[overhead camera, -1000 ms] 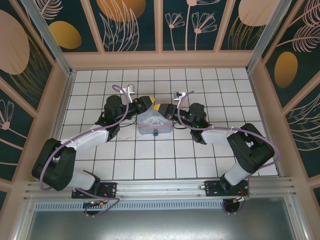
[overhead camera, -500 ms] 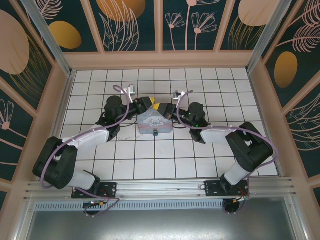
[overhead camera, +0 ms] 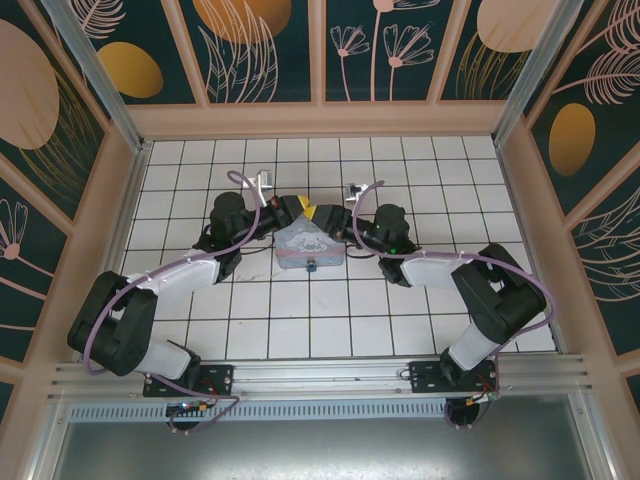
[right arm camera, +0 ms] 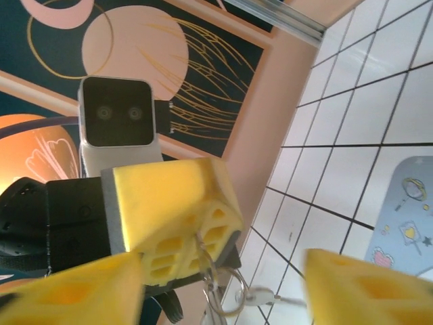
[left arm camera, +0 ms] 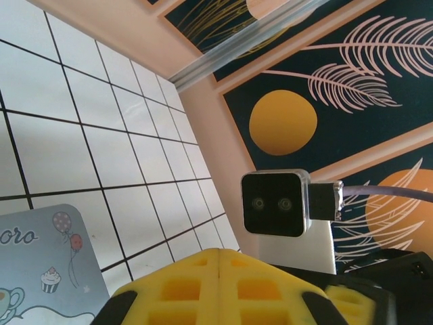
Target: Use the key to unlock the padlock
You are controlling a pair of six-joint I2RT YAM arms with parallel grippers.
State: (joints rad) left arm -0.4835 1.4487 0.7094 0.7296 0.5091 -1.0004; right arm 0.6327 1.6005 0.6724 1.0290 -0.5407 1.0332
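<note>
Both grippers meet above a pale blue tin box in the top view. My left gripper is shut, its yellow fingers pressed together on a thin wire of a key ring. A small silvery key dangles from that ring. My right gripper is open, its blurred yellow fingers standing either side of the ring and key without touching them. The tiny teal padlock lies at the tin's near edge, apart from both grippers.
The tin's printed lid lies just below the left fingers and at the right edge of the right wrist view. White tiled floor surrounds it. Peach frame walls enclose the cell; the right wrist camera faces the left one.
The left arm's elbow has shifted very slightly. Both grippers stay over the tin.
</note>
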